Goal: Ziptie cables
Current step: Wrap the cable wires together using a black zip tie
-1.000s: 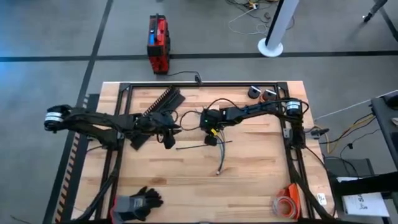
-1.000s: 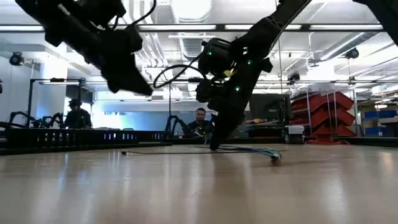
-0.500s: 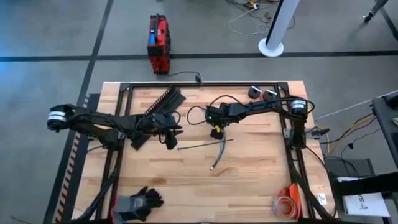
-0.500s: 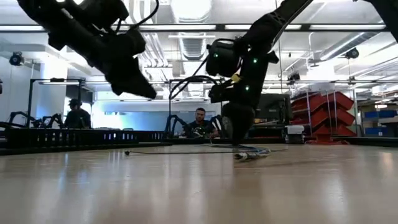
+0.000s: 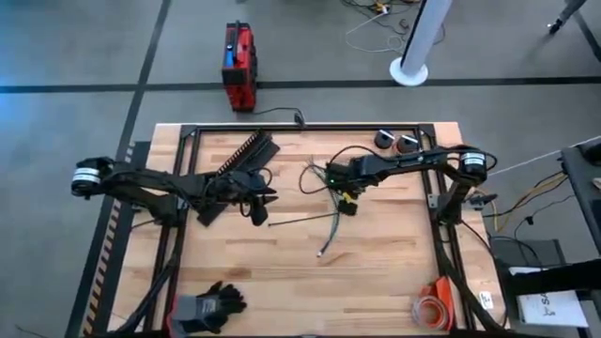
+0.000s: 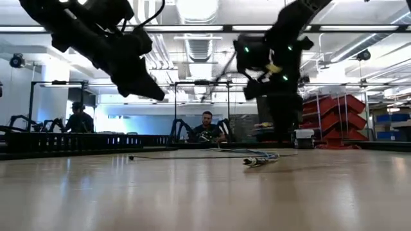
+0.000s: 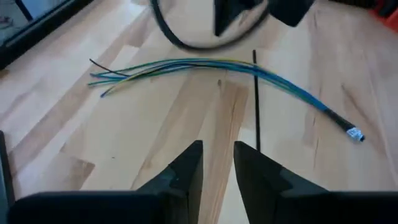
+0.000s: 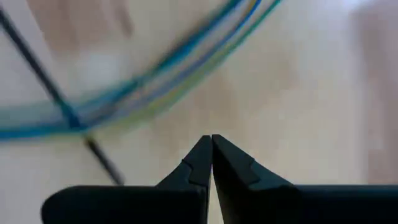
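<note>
The cables [image 7: 205, 67] lie flat on the wooden table [image 5: 385, 272] near its middle: a slim bundle of blue, green, yellow and black wires, gathered into a blue run ending in a small dark plug with a pale tag, and fanned apart at the other end. A thin black strip, probably a ziptie [image 7: 255, 99] though it is too slender to be sure, lies across the bundle near its middle. In the high view the bundle [image 5: 331, 230] shows as a short curved line just left of the right gripper [image 5: 345, 204]. That gripper hangs above the table, clear of the wires, with its two dark fingertips [image 8: 200, 158] pressed together and holding nothing. The left gripper [image 5: 255, 208] hovers off the table just to the left of the ziptie's end, its fingers [image 7: 186, 171] a narrow gap apart and empty. Behind the left arm lies a long black slotted strip [image 5: 239, 160]. Black gloves [image 5: 218, 302] rest at the near left edge, an orange coil [image 5: 432, 305] at the near right corner, and a red case [image 5: 238, 66] stands on the floor beyond the table.
</note>
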Robot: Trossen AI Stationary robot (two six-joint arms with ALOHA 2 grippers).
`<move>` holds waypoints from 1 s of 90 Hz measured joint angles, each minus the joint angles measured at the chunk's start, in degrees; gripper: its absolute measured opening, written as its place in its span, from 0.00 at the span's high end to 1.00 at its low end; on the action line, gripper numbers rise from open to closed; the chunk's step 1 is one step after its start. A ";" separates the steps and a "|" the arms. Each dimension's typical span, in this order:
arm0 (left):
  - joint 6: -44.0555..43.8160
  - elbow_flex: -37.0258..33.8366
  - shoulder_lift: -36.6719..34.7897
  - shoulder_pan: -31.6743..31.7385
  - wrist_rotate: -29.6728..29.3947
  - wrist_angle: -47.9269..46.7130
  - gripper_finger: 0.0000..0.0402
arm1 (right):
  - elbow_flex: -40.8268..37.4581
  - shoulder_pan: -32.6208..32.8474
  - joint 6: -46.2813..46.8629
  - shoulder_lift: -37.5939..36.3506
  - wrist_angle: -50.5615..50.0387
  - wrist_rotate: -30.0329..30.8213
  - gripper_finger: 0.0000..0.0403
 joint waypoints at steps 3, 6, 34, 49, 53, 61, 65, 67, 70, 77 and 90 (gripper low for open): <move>0.00 0.00 0.07 0.00 0.00 0.57 0.81 | -1.00 0.17 0.50 0.20 1.72 -0.79 1.00; 0.00 0.03 0.15 0.00 0.00 0.86 0.81 | -1.89 0.49 1.07 0.49 2.96 -1.62 1.00; 2.42 0.05 0.13 0.04 -0.94 3.88 0.81 | -2.16 3.04 1.49 1.20 13.74 -5.60 1.00; 3.21 0.07 0.13 0.07 -0.94 4.32 0.81 | -1.78 3.41 0.70 1.86 17.59 -8.63 1.00; 3.22 0.07 0.11 0.09 -0.96 4.41 0.81 | -1.76 3.62 0.67 1.99 19.13 -8.81 1.00; 4.51 0.07 0.11 0.15 -1.05 4.48 0.81 | -1.65 3.91 0.42 1.97 20.24 -9.24 1.00; 5.73 0.07 0.09 0.15 -1.05 4.77 0.81 | -1.66 3.93 0.32 1.64 19.43 -9.30 1.00; 6.03 0.07 0.09 0.15 -1.03 4.81 0.81 | -1.68 3.91 0.07 1.37 18.73 -9.12 1.00; 6.17 0.07 0.10 0.15 -1.03 4.79 0.81 | -1.72 3.93 -0.55 0.66 17.65 -8.94 1.00; 6.22 0.07 0.43 0.15 -1.02 6.02 0.81 | -1.72 4.52 -2.47 -1.98 14.61 -8.62 1.00; 6.30 0.12 3.13 0.15 -0.97 12.65 0.81 | -3.15 5.73 -3.19 -6.84 9.74 -8.87 1.00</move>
